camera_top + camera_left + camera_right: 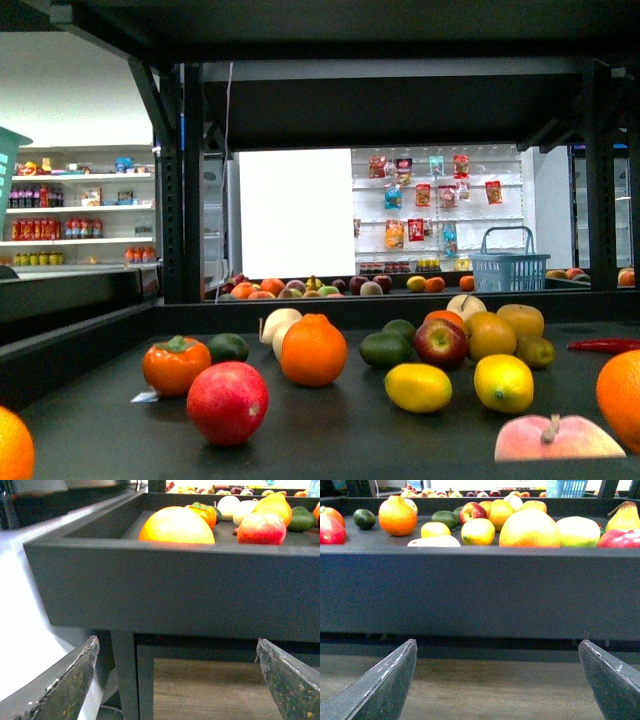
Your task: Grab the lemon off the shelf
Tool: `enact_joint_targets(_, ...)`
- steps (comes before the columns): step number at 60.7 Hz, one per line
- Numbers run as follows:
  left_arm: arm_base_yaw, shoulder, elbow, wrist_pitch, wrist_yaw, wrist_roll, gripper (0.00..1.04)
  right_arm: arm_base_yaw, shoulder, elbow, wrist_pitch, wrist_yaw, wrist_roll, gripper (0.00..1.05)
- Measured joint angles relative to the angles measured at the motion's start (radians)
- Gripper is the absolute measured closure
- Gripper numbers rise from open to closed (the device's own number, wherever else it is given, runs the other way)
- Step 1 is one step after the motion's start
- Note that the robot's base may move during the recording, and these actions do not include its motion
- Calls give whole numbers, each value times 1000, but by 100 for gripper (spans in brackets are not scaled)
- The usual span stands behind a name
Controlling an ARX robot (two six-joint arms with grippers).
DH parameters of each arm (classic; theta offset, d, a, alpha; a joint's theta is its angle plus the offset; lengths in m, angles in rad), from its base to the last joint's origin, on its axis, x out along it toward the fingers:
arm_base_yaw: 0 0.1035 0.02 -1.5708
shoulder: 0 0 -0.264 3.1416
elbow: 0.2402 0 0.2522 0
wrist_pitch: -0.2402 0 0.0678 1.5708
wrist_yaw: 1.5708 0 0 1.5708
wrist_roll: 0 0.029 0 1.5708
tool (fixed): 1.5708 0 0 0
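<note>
Two yellow lemons lie on the black shelf tier, among other fruit: one oval lemon and one with a pointed tip. The right wrist view shows them as the oval lemon and the pointed lemon, behind the tier's deep front lip. My right gripper is open below that lip, with nothing between its fingers. My left gripper is also open and empty, below the tier's left corner. Neither arm shows in the front view.
Near the lemons lie an orange, a red apple, a persimmon, an avocado, a peach and a large grapefruit. A black upright and the upper tier frame the opening. A shelf leg stands near my left gripper.
</note>
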Motion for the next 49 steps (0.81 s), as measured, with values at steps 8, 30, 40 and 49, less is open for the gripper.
enact_joint_targets(8, 0, 0, 0, 0, 0, 0, 8, 0, 0, 0, 0, 0, 0, 7)
enact_joint_targets(30, 0, 0, 0, 0, 0, 0, 8, 0, 0, 0, 0, 0, 0, 7)
enact_joint_targets(40, 0, 0, 0, 0, 0, 0, 8, 0, 0, 0, 0, 0, 0, 7)
enact_joint_targets(49, 0, 0, 0, 0, 0, 0, 8, 0, 0, 0, 0, 0, 0, 7)
